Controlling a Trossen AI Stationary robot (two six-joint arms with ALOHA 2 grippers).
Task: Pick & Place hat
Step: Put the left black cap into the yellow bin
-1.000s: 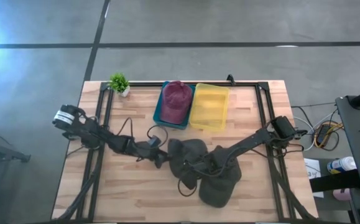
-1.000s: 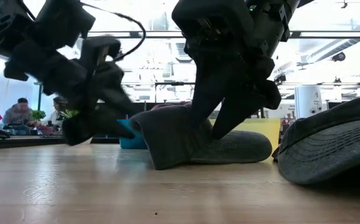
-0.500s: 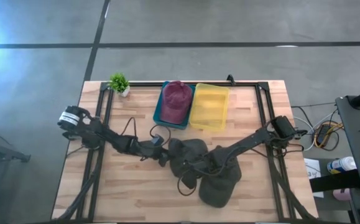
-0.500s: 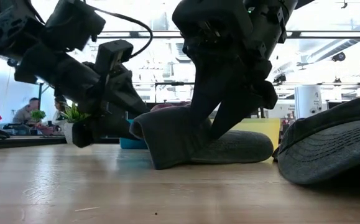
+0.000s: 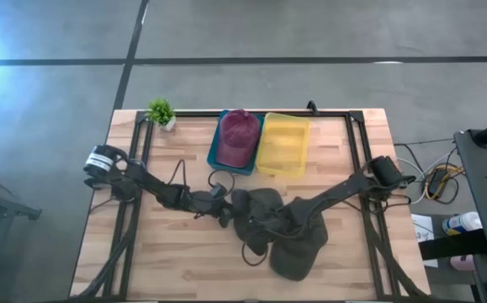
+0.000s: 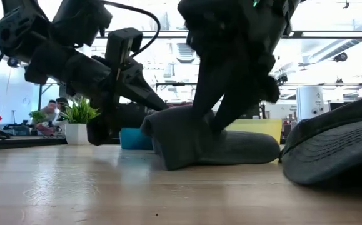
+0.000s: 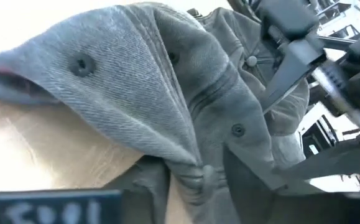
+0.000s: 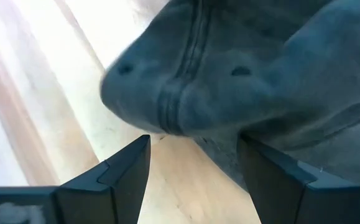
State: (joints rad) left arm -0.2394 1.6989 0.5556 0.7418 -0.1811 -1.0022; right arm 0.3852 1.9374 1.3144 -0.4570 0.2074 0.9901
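At the middle of the tabletop (image 5: pixel 167 252), the left hand (image 5: pixel 229 212) has advanced over the last second from a position just beside the grey hat (image 5: pixel 256 209) to direct contact with its near edge. In the left wrist view the fingers are closing, and folded grey cloth of the hat's crown is bunched between them; the pinch appears to be forming rather than complete, so a firm hold cannot be confirmed.

The right hand (image 5: pixel 272 229) stays at the far side of the same hat from the left hand, unchanged in position. Its fingers (image 8: pixel 114 177) stand spread, with the hat's seamed crown just ahead of them and nothing between them.

Judged from this, the task is in its pick phase: the grey hat lies on the tabletop, not yet lifted. A second dark hat (image 5: pixel 298 251) lies just beyond the right hand. A maroon hat (image 5: pixel 238 133) rests in the teal bin (image 5: pixel 213 151), well away from both hands. The yellow bin (image 5: pixel 283 145) beside it appears to hold nothing.

Readable text: a light marking shows at the edge of each wrist view, but it is too blurred to read. No brand or label is legible elsewhere.
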